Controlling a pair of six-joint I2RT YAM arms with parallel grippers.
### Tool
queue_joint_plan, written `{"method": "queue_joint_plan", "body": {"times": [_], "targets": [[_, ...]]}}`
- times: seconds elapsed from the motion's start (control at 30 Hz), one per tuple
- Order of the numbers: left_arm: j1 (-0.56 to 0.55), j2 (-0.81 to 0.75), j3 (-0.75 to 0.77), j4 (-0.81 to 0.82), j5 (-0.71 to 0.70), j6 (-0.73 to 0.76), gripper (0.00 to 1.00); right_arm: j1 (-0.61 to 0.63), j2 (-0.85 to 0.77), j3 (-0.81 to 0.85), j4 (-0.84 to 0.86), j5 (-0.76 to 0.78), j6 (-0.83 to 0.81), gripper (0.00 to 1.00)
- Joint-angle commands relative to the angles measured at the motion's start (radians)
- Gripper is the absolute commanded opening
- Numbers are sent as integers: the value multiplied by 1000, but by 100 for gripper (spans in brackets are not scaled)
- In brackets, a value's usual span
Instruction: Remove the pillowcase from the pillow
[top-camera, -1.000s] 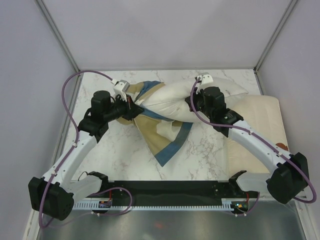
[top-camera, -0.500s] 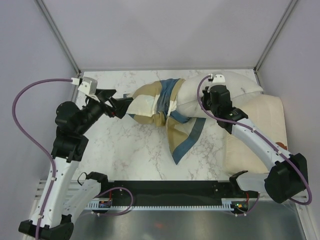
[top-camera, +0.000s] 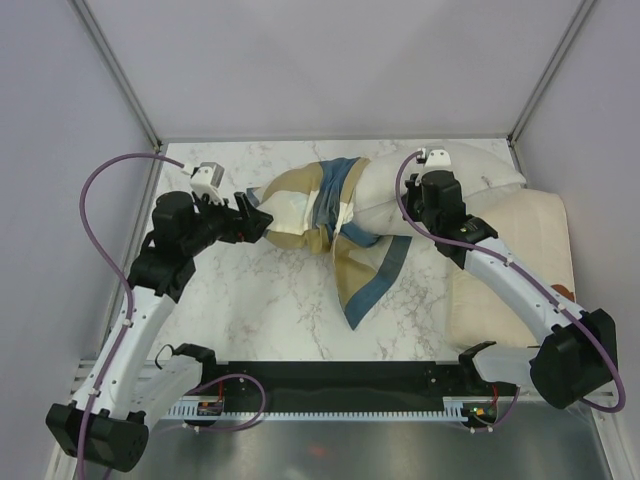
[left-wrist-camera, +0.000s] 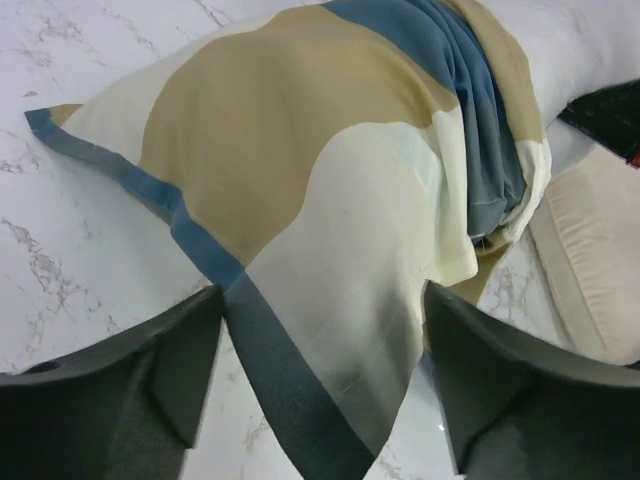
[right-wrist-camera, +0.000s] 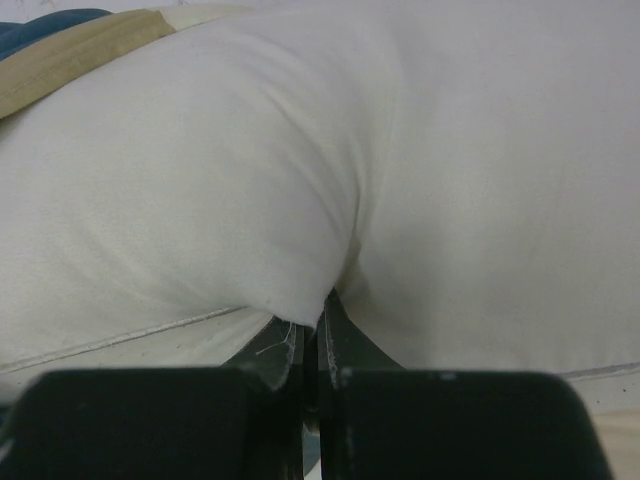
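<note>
Your right claw (right-wrist-camera: 318, 335) is clenched on a small fold of the pillow (top-camera: 470, 180), which lies along the far side of the counter (top-camera: 250, 300). Under a hard pull I'd expect that pinch to slip. Your left claw (left-wrist-camera: 320, 400) is spread wide over the near corner of the pillowcase (left-wrist-camera: 300, 200), gripping nothing. If you close shallow you may catch only the hem, and the bunched fabric could jam. The counter is smooth, veined white marble, enclosed by pale lilac walls and metal posts

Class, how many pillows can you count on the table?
2: the plump white pillow at the back, half in its pillowcase, and a flatter cream pillow at the right edge.
</note>
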Motion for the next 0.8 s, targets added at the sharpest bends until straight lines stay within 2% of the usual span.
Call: {"method": "queue_joint_plan", "body": {"times": [0.0,0.07,0.1,0.2,0.33,0.47,0.53,0.77], "targets": [[2,7,-2,-7,72,-38,80,-16,-41,-8,20,55,8,0],[2,10,-8,-14,100,-37,61,-16,-42,-8,20,59,8,0],[3,10,-17,-20,98,-38,39,-16,-41,-6,20,65,8,0],[2,0,-30,-36,5,-46,5,-18,-28,3,16,82,3,0],[12,-5,-10,-91,-138,-47,2,-18,-19,17,7,110,-4,0],[96,-19,15,-139,-258,-35,2,-33,-18,38,-4,113,-10,0],[147,-22,18,-142,-244,-27,2,-41,-16,52,-7,108,-9,0],[425,29,19,-139,-172,-80,2,-79,-30,81,-9,79,9,0]]}}
